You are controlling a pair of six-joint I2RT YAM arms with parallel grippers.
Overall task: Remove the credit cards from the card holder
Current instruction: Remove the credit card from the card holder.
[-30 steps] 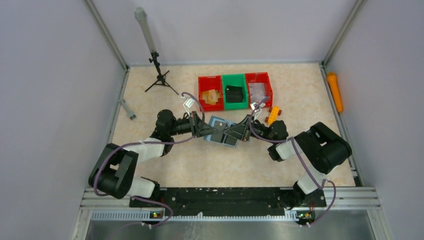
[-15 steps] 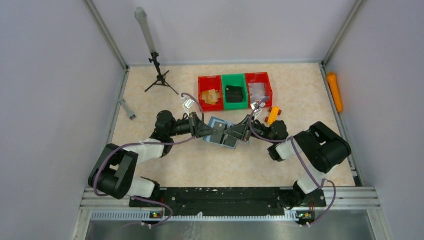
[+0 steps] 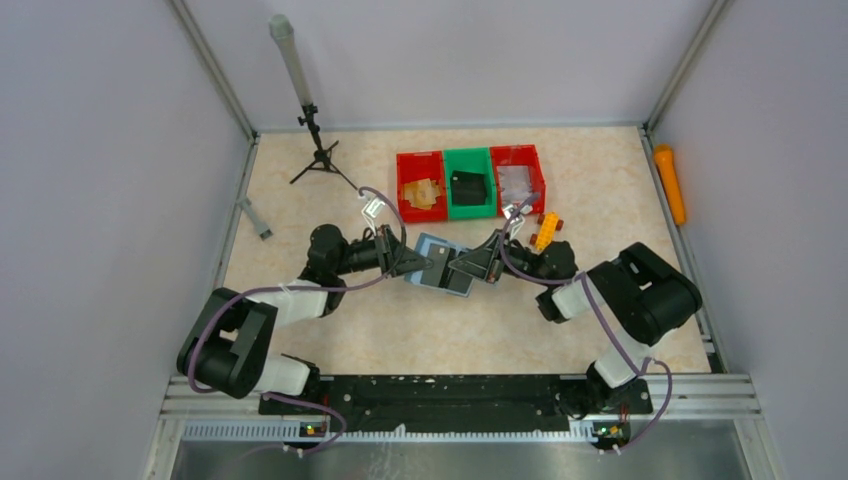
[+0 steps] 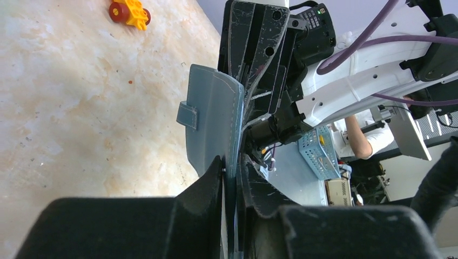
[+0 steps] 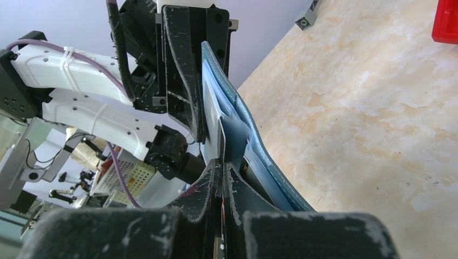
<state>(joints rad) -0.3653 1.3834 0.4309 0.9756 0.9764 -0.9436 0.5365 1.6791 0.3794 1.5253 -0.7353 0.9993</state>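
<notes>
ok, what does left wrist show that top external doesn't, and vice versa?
Left wrist only: the small closure tab on the outer face of the slate-teal folding card holder, and the left gripper pinching its near edge.
Top external only: the row of red, green and red plastic bins, the black tripod, and the orange cylinder at the right edge.
Both: the holder between the left gripper and the right gripper, the yellow toy with red wheels, and the beige marbled tabletop.

Slate-teal card holder point(image 4: 213, 124) – pale blue-grey inside; green bin point(image 3: 470, 155); yellow toy point(image 4: 132, 9) – beige marbled tabletop point(image 3: 400, 330)
</notes>
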